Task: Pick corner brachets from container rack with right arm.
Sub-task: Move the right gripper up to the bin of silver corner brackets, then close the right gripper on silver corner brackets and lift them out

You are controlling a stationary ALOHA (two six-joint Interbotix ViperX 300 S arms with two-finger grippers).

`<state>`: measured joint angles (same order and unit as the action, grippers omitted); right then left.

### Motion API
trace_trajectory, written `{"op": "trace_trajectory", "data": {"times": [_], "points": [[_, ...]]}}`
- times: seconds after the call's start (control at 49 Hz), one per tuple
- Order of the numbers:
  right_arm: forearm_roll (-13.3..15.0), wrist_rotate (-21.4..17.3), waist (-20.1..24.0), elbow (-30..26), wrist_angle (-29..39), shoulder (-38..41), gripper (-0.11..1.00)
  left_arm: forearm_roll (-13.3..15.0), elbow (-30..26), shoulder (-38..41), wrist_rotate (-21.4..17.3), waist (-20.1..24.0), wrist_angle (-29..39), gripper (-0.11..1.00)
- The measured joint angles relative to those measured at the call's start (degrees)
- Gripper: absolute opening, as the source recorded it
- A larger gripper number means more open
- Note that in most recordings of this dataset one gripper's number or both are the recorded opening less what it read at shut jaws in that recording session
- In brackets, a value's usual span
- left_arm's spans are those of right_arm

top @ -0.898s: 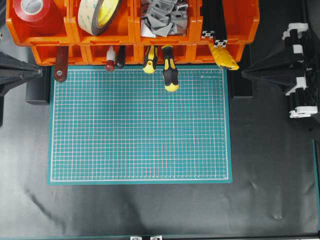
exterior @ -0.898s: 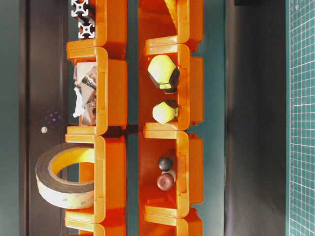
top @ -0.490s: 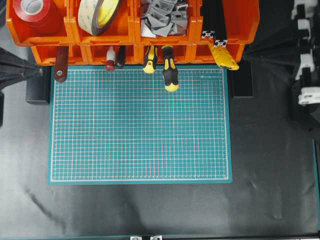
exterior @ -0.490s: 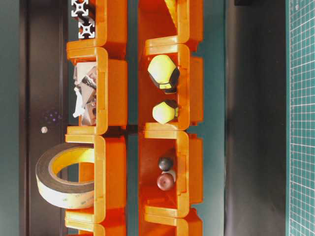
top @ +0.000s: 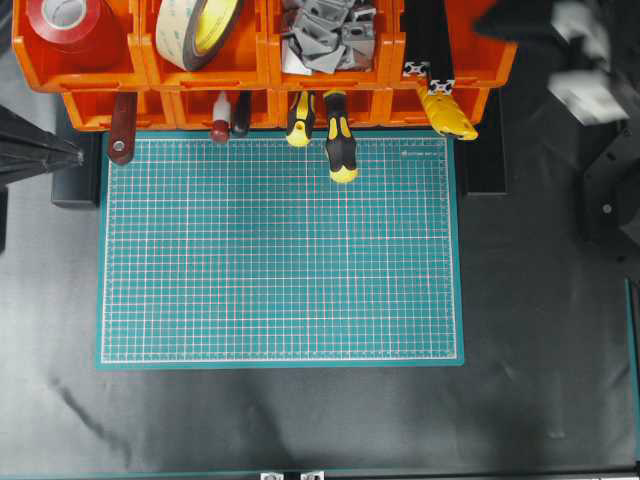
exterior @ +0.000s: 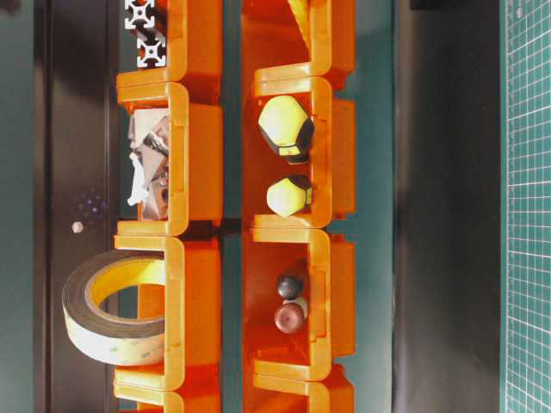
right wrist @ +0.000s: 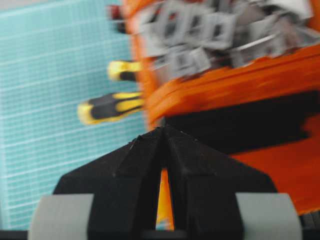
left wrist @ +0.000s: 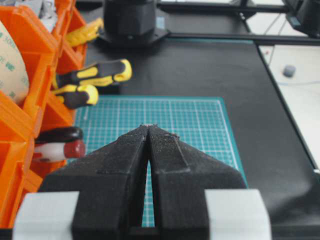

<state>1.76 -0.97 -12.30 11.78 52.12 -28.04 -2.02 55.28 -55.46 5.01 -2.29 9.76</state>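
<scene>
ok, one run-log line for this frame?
phase: approach | right gripper: shut, empty, over rack | brackets: in upper bin, untouched | left gripper: shut, empty, beside mat

Black textured wedge fingers [left wrist: 170, 160], pale grey blocks at base; right arm [top: 590, 90] black, white fittings

Glossy orange plastic container rack [top: 250, 70]; matt grey metal corner brachets [top: 325, 35]

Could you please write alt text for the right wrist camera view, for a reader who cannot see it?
The shut, empty right gripper points at the orange container rack, where a bin holds a heap of grey corner brachets. Yellow-and-black tool handles jut over the green cutting mat; the picture is motion-blurred.
</scene>
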Motion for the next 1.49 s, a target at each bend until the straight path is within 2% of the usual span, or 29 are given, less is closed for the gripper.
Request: {"op": "trace_trajectory", "data": {"times": [0.163, 0.429, 0.49, 0.592, 0.755, 0.837, 1.49], "points": [[2.55, 0.35, -1.32, -6.77, 2.72, 7.12, 0.00, 0.00, -0.18, -0.09, 0.53, 0.00, 0.09, 0.00], [2.81, 0.44, -2.90, -15.47, 7.03, 18.37, 0.00, 0.09, -0.18, 0.35, 0.70, 0.00, 0.18, 0.00], [2.90, 0.44, -2.99, -17.05, 8.70, 20.21, 0.04, 0.09, -0.18, 0.44, 0.70, 0.00, 0.09, 0.00], [2.90, 0.53, -3.08, -19.34, 11.34, 23.12, 0.24, 0.00, -0.26, 0.44, 0.70, 0.00, 0.18, 0.00], [2.90, 0.44, -3.16, -21.53, 13.97, 26.19, 0.72, 0.00, -0.18, 0.44, 0.70, 0.00, 0.26, 0.00], [2.90, 0.44, -3.16, -22.15, 14.24, 27.07, 0.84, 0.00, -0.18, 0.44, 0.70, 0.00, 0.35, 0.00], [2.81, 0.00, -4.13, -23.55, 14.15, 31.11, 0.83, 0.00, -0.18, 0.97, 0.79, 0.00, 1.41, 0.00]]}}
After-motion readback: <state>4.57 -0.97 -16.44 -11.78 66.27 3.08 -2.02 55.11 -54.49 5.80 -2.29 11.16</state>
